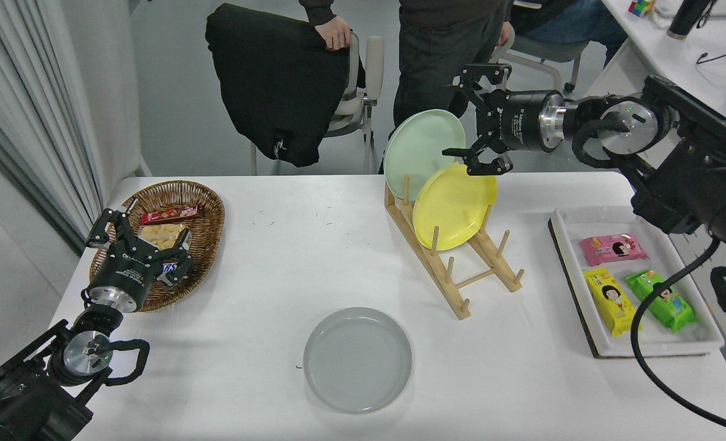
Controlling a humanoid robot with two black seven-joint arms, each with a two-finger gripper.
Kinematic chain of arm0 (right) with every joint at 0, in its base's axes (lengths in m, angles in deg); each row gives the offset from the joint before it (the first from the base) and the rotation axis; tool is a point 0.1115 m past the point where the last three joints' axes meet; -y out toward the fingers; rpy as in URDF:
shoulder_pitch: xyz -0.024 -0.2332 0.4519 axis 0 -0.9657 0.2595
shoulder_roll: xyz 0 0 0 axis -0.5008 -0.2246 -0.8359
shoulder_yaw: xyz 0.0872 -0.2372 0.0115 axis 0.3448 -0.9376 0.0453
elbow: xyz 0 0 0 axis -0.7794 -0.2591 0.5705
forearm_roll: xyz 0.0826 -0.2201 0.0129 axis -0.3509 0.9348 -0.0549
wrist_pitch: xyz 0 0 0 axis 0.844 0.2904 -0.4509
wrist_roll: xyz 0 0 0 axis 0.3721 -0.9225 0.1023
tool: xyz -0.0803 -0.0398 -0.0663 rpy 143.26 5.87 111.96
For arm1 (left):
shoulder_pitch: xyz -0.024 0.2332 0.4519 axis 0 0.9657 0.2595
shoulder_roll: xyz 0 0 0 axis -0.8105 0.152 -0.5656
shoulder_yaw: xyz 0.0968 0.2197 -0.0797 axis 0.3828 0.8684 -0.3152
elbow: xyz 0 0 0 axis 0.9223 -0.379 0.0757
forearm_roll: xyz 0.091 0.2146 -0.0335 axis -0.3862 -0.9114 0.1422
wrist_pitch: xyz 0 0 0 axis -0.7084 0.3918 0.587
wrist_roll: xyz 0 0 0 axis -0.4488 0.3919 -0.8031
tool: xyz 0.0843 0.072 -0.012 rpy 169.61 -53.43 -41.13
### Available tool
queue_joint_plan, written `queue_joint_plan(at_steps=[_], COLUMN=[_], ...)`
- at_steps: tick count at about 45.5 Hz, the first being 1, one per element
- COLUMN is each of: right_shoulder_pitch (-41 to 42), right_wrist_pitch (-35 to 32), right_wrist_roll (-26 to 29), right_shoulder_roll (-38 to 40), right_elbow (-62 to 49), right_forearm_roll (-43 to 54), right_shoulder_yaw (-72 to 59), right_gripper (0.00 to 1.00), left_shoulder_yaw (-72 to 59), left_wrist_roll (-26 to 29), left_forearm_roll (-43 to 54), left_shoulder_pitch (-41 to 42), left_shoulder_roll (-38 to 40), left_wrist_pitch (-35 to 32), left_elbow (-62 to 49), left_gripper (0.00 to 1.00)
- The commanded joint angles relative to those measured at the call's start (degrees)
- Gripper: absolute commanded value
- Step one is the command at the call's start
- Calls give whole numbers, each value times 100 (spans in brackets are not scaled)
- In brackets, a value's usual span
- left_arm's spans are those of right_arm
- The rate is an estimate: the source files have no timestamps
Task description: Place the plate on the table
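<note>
The grey plate lies flat on the white bench, near-left of the wooden rack — the right pincer hangs spread and empty above the rack's yellow plate, the left pincer parked spread beside the basket.

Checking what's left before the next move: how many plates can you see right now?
3. The light grey plate lies flat on the table near the front. The yellow plate and the mint-green plate stand in the wooden rack. None looks hidden.
</note>
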Motion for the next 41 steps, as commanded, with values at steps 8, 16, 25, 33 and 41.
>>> queue_joint_plan(at_steps=[8,16,25,33,41], right_shoulder_pitch=[-618,-301,-363,-898,-1276], right_wrist_pitch=[-46,24,788,983,816], right_wrist_roll=[-709,-1060,-1974,-2213,-2213], right_shoulder_roll=[-51,-192,-192,-218,-288], right_elbow=[-1915,-2823,-2805,-2770,-2560], right_forearm_roll=[5,-13,-13,-118,-171], right_shoulder_yaw=[857,875,901,708,830], right_gripper=[99,100,100,100,100], left_shoulder_yaw=[0,0,0,0,0], left_wrist_roll=[0,8,0,0,8], left_forearm_roll=[-1,-1,-1,-1,-1], left_shoulder_pitch=[0,0,0,0,0], left_shoulder_roll=[0,0,0,0,0], left_wrist_pitch=[-4,-4,-4,5,5], left_elbow=[-4,-4,-4,-4,-4], left_gripper=[98,98,98,98,98])
